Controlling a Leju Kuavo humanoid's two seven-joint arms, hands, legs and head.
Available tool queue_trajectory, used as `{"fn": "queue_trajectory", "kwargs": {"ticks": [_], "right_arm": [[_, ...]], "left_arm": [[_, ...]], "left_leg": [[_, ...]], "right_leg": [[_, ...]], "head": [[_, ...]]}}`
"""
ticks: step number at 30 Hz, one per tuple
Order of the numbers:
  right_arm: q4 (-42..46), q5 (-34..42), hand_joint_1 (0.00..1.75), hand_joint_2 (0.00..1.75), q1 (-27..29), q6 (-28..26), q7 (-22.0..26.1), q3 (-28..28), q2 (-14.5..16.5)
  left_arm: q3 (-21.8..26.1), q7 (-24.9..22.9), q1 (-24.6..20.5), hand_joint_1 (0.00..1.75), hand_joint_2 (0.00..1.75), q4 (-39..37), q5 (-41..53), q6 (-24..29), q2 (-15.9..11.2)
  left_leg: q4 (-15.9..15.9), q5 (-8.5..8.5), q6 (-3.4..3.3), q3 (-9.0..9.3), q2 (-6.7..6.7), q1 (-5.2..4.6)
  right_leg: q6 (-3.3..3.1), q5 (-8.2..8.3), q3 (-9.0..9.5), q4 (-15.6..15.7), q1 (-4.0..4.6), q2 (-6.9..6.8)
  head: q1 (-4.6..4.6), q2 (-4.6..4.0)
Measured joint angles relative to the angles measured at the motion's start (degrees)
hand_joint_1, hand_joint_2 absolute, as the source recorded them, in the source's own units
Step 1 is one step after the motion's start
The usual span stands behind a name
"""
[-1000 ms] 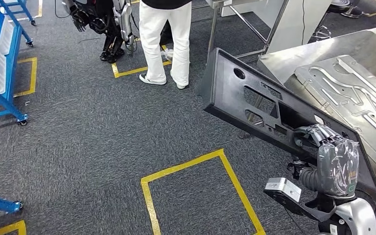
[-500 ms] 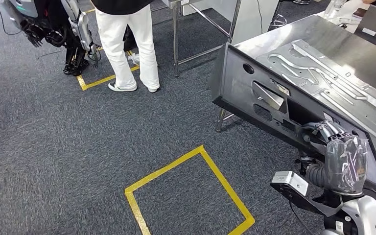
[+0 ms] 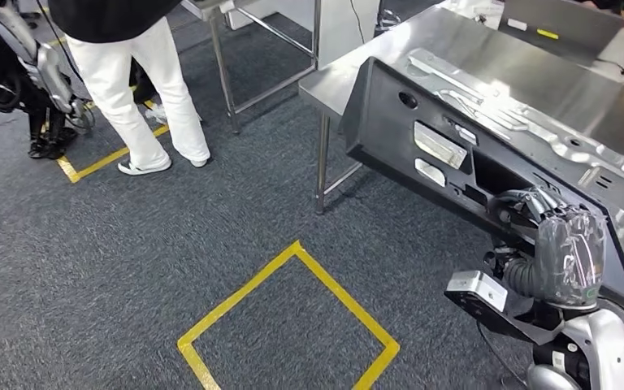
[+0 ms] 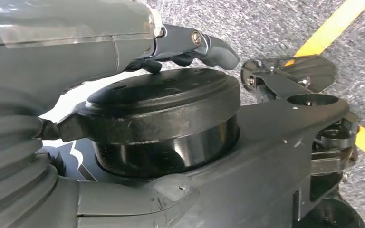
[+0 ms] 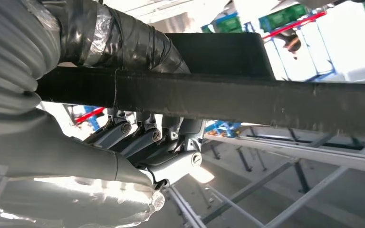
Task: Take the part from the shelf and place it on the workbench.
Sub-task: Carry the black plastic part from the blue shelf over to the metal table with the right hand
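Tilting against the steel counter [image 3: 455,49] edge, the black panel part [image 3: 422,146] is held aloft; right hand [image 3: 565,252] fingers [image 5: 145,137] curled around its lower rim. Left hand [image 4: 100,42] fingers: open.

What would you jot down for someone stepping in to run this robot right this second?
Right hand: grips the black panel part at its lower edge, carrying it tilted.
Left hand: hangs beside the robot's own body, fingers open, holding nothing.
Part: off the shelf, held in the air in front of the steel workbench, overlapping its near edge in the head view, not resting on it.
Workbench: a pressed metal sheet already lies on it.
A person in white trousers stands to the left.
Done: part picked up and brought to the bench.
Left: set it on the workbench and let go.
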State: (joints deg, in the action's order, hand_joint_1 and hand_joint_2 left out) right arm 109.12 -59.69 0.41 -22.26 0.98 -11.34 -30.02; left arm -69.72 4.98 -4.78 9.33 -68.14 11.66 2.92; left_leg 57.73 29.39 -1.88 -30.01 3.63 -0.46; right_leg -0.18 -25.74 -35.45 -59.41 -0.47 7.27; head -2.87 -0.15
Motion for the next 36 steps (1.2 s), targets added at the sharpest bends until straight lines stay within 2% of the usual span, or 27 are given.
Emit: {"fn": "queue_trajectory", "kwargs": {"ticks": [1, 3, 5, 6, 7, 8, 9, 10, 11, 13, 14, 16, 18, 20, 21, 22, 23, 24, 25, 27, 29, 30, 31, 32, 33, 35, 36], "right_arm": [[-0.1, 0.0, 1.75, 1.75, 0.0, 0.1, 0.0, 0.0, 0.0], [-0.2, 0.1, 1.75, 1.75, -0.4, 0.3, 0.1, 0.0, 0.0], [-0.4, 0.1, 1.75, 1.75, -1.1, 0.5, 0.2, -0.2, 0.1], [-0.6, 0.1, 1.75, 1.75, -1.3, 0.6, 0.2, -0.3, 0.2], [-0.7, 0.1, 1.75, 1.75, -1.4, 0.7, 0.3, -0.5, 0.3], [-0.9, 0.1, 1.75, 1.75, -1.5, 0.7, 0.3, -0.6, 0.4], [-1.1, 0.1, 1.75, 1.75, -1.6, 0.8, 0.3, -0.8, 0.4], [-1.2, 0.0, 1.75, 1.75, -1.7, 0.9, 0.3, -1.0, 0.4], [-1.3, 0.0, 1.75, 1.75, -2.0, 0.9, 0.3, -1.1, 0.5], [-1.5, -0.1, 1.75, 1.75, -2.6, 1.2, 0.3, -1.4, 0.6], [-1.7, -0.2, 1.75, 1.75, -2.8, 1.3, 0.3, -1.6, 0.7], [-2.0, -0.3, 1.75, 1.75, -3.1, 1.6, 0.4, -1.9, 0.7], [-2.2, -0.3, 1.75, 1.75, -3.5, 1.7, 0.4, -2.1, 0.8], [-2.4, -0.4, 1.75, 1.75, -4.1, 1.9, 0.4, -2.3, 0.9], [-2.6, -0.5, 1.75, 1.75, -4.4, 2.1, 0.4, -2.5, 1.0], [-2.7, -0.7, 1.75, 1.75, -4.6, 2.3, 0.2, -2.7, 1.1], [-3.0, -1.0, 1.75, 1.75, -4.8, 2.6, 0.0, -2.9, 1.2], [-3.2, -1.4, 1.75, 1.75, -5.0, 2.9, -0.3, -3.0, 1.3], [-3.4, -1.8, 1.75, 1.75, -5.2, 3.2, -0.7, -3.2, 1.4], [-3.8, -2.6, 1.75, 1.75, -5.8, 3.6, -1.4, -3.4, 1.8], [-4.1, -3.0, 1.75, 1.75, -6.3, 3.9, -1.9, -3.6, 2.1], [-4.2, -3.1, 1.75, 1.75, -6.4, 3.9, -2.0, -3.7, 2.2], [-4.3, -3.2, 1.75, 1.75, -6.5, 3.9, -2.0, -3.8, 2.3], [-4.4, -3.3, 1.75, 1.75, -6.5, 4.0, -2.1, -3.8, 2.3], [-4.5, -3.5, 1.75, 1.75, -6.7, 4.0, -2.3, -3.9, 2.3], [-4.8, -4.1, 1.75, 1.75, -7.2, 4.4, -2.9, -4.1, 2.4], [-4.9, -4.4, 1.75, 1.75, -7.5, 4.6, -3.2, -4.2, 2.4]], "left_arm": [[0.0, -0.2, -0.1, 0.0, 1.75, 0.0, 0.0, -0.1, 0.1], [0.0, -0.5, -0.1, 0.0, 1.75, -0.1, 0.0, -0.3, 0.2], [0.0, -0.7, 0.0, 0.0, 1.75, -0.1, 0.0, -0.4, 0.2], [0.0, -0.8, 0.0, 0.0, 1.75, -0.2, 0.0, -0.4, 0.2], [0.0, -0.8, 0.0, 0.0, 1.75, -0.2, 0.0, -0.4, 0.2], [0.0, -0.9, 0.0, 0.0, 1.75, -0.3, 0.0, -0.4, 0.2], [0.0, -0.9, 0.0, 0.0, 1.75, -0.4, 0.0, -0.4, 0.2], [0.0, -0.9, 0.1, 0.0, 1.75, -0.4, 0.0, -0.5, 0.2], [0.0, -1.0, 0.1, 0.0, 1.75, -0.5, 0.1, -0.5, 0.2], [0.0, -1.1, 0.2, 0.0, 1.75, -0.6, 0.1, -0.5, 0.1], [0.0, -1.1, 0.2, 0.0, 1.75, -0.6, 0.1, -0.6, 0.1], [0.0, -1.1, 0.2, 0.0, 1.75, -0.7, 0.1, -0.6, 0.1], [0.0, -1.1, 0.2, 0.0, 1.75, -0.7, 0.2, -0.7, 0.1], [0.0, -1.0, -0.1, 0.0, 1.75, -0.7, 0.3, -0.8, 0.1], [0.0, -1.0, -0.3, 0.0, 1.75, -0.7, 0.3, -0.9, 0.1], [0.1, -0.9, -0.5, 0.0, 1.75, -0.7, 0.3, -1.0, 0.1], [0.1, -0.9, -0.7, 0.0, 1.75, -0.7, 0.2, -1.0, 0.1], [0.1, -0.9, -0.8, 0.0, 1.75, -0.7, 0.2, -1.1, 0.1], [0.1, -1.0, -0.7, 0.0, 1.75, -0.7, 0.2, -1.2, 0.1], [0.1, -1.0, -0.5, 0.0, 1.75, -0.7, 0.2, -1.3, 0.1], [0.1, -1.0, -0.4, 0.0, 1.75, -0.7, 0.1, -1.4, 0.1], [0.1, -1.0, -0.4, 0.0, 1.75, -0.7, 0.1, -1.4, 0.1], [0.1, -1.1, -0.4, 0.0, 1.75, -0.7, 0.1, -1.5, 0.2], [0.1, -1.1, -0.4, 0.0, 1.75, -0.8, 0.1, -1.5, 0.3], [0.1, -1.1, -0.4, 0.0, 1.75, -0.8, 0.1, -1.5, 0.3], [0.1, -1.1, -0.3, 0.0, 1.75, -0.8, 0.1, -1.5, 0.4], [0.1, -1.1, -0.3, 0.0, 1.75, -0.8, 0.0, -1.5, 0.4]], "left_leg": [[-0.2, -0.21, -0.3, 0.17, -0.65, 0.05], [-1.0, -0.63, -0.92, 0.56, -2.05, 0.3], [-1.2, -0.69, -1.24, 0.73, -3.49, 0.37], [-1.2, -0.6, -1.3, 0.76, -4.21, 0.36], [-1.2, -0.46, -1.28, 0.83, -4.91, 0.36], [-1.2, -0.27, -1.22, 0.98, -5.61, 0.38], [-1.1, -0.02, -1.07, 1.23, -6.29, 0.43], [-1.1, 0.32, -0.85, 1.61, -6.94, 0.47], [-1.1, 0.66, -0.59, 1.94, -7.55, 0.41], [-1.0, 1.36, 0.06, 2.41, -8.71, 0.07], [-1.1, 1.61, 0.34, 2.54, -9.33, -0.12], [-1.2, 2.17, 0.91, 3.09, -10.49, -0.24], [0.7, 3.79, 1.43, 2.73, -8.82, -0.08], [7.1, 7.0, 1.65, -0.14, -5.65, 0.05], [11.1, 8.55, 1.64, -2.15, -4.81, 0.01], [14.3, 9.34, 1.6, -3.8, -4.35, -0.06], [15.7, 9.01, 1.49, -4.67, -4.11, -0.14], [15.0, 7.51, 1.29, -4.61, -3.91, -0.18], [12.2, 5.11, 1.02, -3.71, -3.53, -0.2], [5.0, 0.85, 0.4, -1.52, -1.0, -0.11], [1.1, -0.11, -0.02, -0.43, 1.16, -0.04], [0.6, 0.05, -0.18, -0.23, 1.27, -0.05], [0.1, 0.05, -0.42, 0.03, 0.67, 0.03], [-0.4, -0.23, -0.71, 0.28, 0.12, 0.15], [-0.9, -0.52, -1.02, 0.58, -0.52, 0.3], [-1.4, -0.82, -1.43, 0.92, -1.71, 0.44], [-1.5, -0.8, -1.53, 0.93, -2.23, 0.43]], "right_leg": [[0.29, 0.03, -0.14, 0.0, -0.06, 0.11], [0.81, -1.35, -1.2, -2.1, 0.15, -2.27], [1.32, -4.47, -4.23, -8.3, -0.01, -5.7], [1.6, -5.75, -6.05, -11.8, -0.26, -6.46], [1.85, -6.23, -7.36, -14.2, -0.53, -6.86], [2.08, -5.63, -7.72, -14.8, -0.78, -7.12], [2.26, -4.01, -6.92, -13.0, -0.99, -7.47], [2.37, -1.83, -5.06, -9.3, -1.12, -8.37], [2.4, -0.35, -3.06, -5.6, -0.97, -9.89], [1.9, 0.75, -0.64, -0.6, -0.35, -12.19], [1.55, 0.33, -0.55, -0.3, -0.01, -12.39], [0.83, 0.21, -0.64, -0.2, -0.01, -10.94], [0.08, 0.18, -0.44, 0.1, -0.3, -9.44], [-0.56, 0.15, -0.26, 0.2, -0.39, -8.14], [-0.77, 0.11, -0.21, 0.2, -0.31, -7.47], [-0.88, 0.05, -0.1, 0.1, -0.23, -6.7], [-0.95, -0.01, 0.06, 0.1, -0.15, -5.86], [-0.97, -0.07, 0.23, 0.1, -0.1, -4.98], [-0.96, -0.13, 0.4, 0.0, -0.06, -4.1], [-0.79, -0.13, 0.35, -0.2, -0.03, -2.49], [-0.22, 0.13, -0.31, -0.3, -0.24, -1.09], [0.25, 0.38, -0.62, -0.2, -0.39, -0.37], [0.68, 0.59, -0.78, 0.0, -0.45, 0.19], [1.04, 0.56, -0.86, -0.1, -0.37, -0.23], [1.36, -0.04, -1.25, -0.9, -0.24, -1.5], [1.9, -2.91, -3.54, -5.9, -0.22, -5.16], [2.21, -4.61, -5.3, -9.6, -0.41, -6.3]], "head": [[-0.01, 0.0], [0.16, 0.0], [0.33, 0.0], [0.33, 0.0], [0.33, 0.0], [0.34, 0.0], [0.34, 0.0], [0.34, 0.0], [0.36, 0.0], [0.33, 0.0], [0.31, 0.0], [0.29, 0.0], [0.29, 0.0], [0.28, 0.0], [0.26, 0.0], [0.27, 0.0], [0.27, 0.0], [0.27, 0.0], [0.28, 0.0], [0.29, 0.0], [0.29, 0.0], [0.28, 0.0], [0.28, 0.0], [0.32, 0.0], [0.45, 0.0], [0.72, 0.0], [0.81, 0.0]]}}
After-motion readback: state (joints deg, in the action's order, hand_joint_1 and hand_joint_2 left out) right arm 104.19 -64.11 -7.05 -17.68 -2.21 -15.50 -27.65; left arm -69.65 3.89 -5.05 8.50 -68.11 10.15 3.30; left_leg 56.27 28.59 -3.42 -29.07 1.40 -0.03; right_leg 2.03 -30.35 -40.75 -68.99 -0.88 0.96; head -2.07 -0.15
